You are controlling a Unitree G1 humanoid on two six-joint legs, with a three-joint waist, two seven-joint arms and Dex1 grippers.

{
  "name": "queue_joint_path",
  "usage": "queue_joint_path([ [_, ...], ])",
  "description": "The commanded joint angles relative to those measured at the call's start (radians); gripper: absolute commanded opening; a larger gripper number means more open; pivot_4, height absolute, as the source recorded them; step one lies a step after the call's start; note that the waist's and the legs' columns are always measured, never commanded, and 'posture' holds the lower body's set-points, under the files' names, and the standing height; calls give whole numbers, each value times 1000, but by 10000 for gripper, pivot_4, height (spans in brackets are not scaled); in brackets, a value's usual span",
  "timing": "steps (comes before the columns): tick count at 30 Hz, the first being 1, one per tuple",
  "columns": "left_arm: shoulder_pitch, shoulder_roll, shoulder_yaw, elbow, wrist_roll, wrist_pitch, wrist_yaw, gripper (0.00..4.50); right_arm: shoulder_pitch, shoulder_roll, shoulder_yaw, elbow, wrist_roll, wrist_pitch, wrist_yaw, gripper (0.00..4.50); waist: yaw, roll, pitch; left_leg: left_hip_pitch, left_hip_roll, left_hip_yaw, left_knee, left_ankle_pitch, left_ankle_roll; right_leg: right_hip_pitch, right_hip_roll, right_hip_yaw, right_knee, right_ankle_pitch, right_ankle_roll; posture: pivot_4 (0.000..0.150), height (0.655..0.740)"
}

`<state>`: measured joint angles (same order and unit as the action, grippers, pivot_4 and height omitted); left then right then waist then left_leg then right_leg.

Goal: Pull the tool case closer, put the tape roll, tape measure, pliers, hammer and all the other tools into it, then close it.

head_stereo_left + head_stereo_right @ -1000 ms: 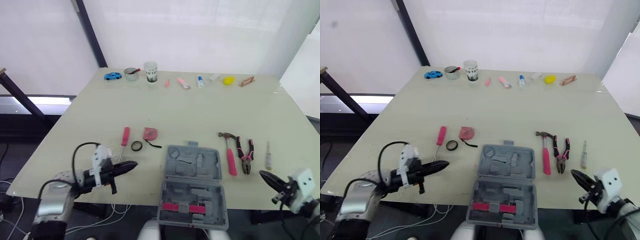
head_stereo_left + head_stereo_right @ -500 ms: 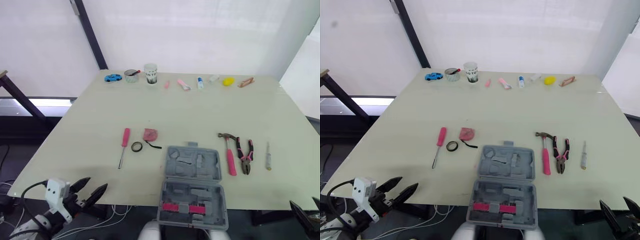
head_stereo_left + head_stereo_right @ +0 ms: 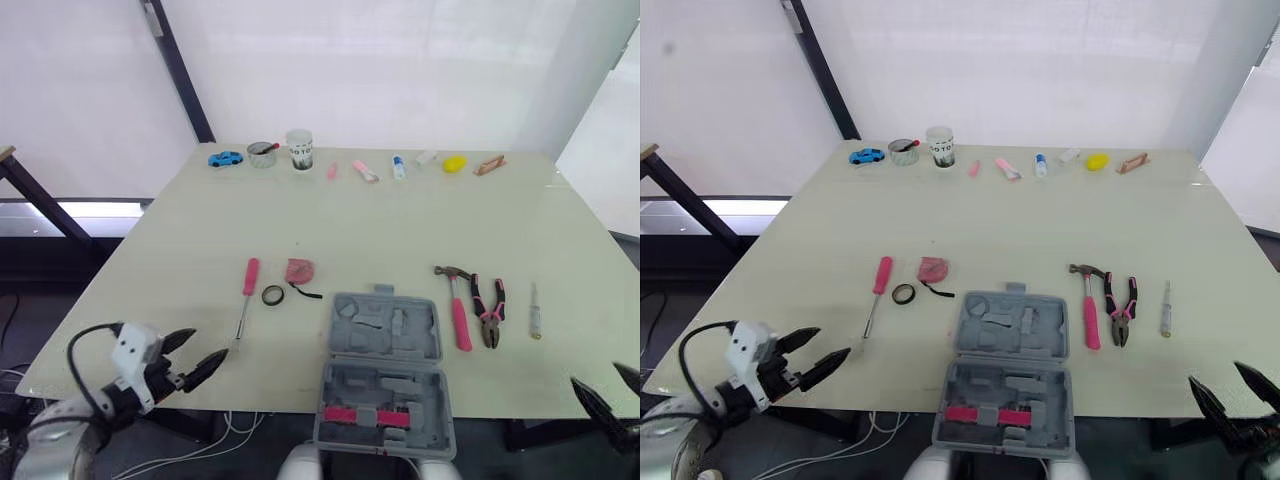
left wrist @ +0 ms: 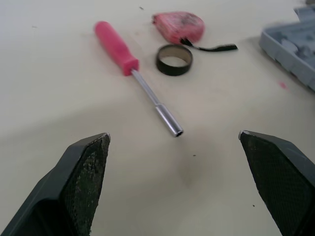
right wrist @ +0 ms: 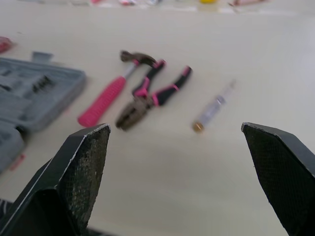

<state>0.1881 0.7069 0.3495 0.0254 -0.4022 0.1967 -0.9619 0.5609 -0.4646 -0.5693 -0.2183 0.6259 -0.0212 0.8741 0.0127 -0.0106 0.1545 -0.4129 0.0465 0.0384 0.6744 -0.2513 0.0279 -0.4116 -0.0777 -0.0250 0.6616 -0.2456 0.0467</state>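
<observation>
Both head eyes are looking down across the whole table (image 3: 400,220), sharing the tool case (image 3: 385,335). The left wrist camera is facing the screwdriver (image 4: 129,66) closely, and the right one is facing the pliers (image 5: 150,96).

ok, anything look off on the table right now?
The open tool case seems to hang its near half over the front edge of the table, so it could tip. The tape measure has a black strap trailing loose. Nothing else stands out.
</observation>
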Motion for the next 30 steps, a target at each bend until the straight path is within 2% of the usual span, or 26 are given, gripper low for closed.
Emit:
queue_joint_path([
  [1,-77,102,-63,-69,24,79,-45,44758,-41,-41,52,-115,17,34,18,45000,1,0,0,0,-1,0,0,0,0,0,0,0,0,0,0,1500,7400],
  [6,-209,275,-191,-124,71,188,-141,44758,-138,-115,153,-176,52,112,79,45000,1,0,0,-1,-3,0,0,0,0,0,1,0,-1,0,0,1500,7400],
  [10,-302,414,-319,-98,165,166,-263,44758,-218,-166,218,-168,42,90,192,45000,-1,0,1,0,-3,6,-2,0,0,0,2,2,-1,0,0,1500,7400],
  [13,-427,481,-432,-75,259,132,-348,44758,-295,-204,265,-169,47,123,224,45000,0,-1,2,0,-3,7,-3,0,0,0,3,2,-1,0,0,1500,7400],
  [16,-593,476,-542,-40,371,101,-395,44758,-377,-216,316,-164,38,143,234,45000,5,-4,5,-1,-2,5,-2,0,0,0,7,3,-1,-1,2,1500,7400],
  [20,-816,406,-705,19,551,41,-446,44758,-480,-203,368,-121,17,157,224,45000,4,-5,5,-1,-3,6,-2,0,0,0,8,7,-1,2,3,1500,7400],
  [27,-989,308,-869,156,782,-131,-484,44758,-564,-184,419,-78,-15,160,222,45000,-2,-9,8,-2,-5,7,-2,0,0,-1,10,13,-1,3,4,1500,7400],
  [30,-1041,263,-902,206,834,-174,-495,44758,-583,-178,431,-61,-21,156,232,45000,1,-10,8,-2,-5,6,-2,0,0,-1,10,13,-1,3,4,1500,7400],
])
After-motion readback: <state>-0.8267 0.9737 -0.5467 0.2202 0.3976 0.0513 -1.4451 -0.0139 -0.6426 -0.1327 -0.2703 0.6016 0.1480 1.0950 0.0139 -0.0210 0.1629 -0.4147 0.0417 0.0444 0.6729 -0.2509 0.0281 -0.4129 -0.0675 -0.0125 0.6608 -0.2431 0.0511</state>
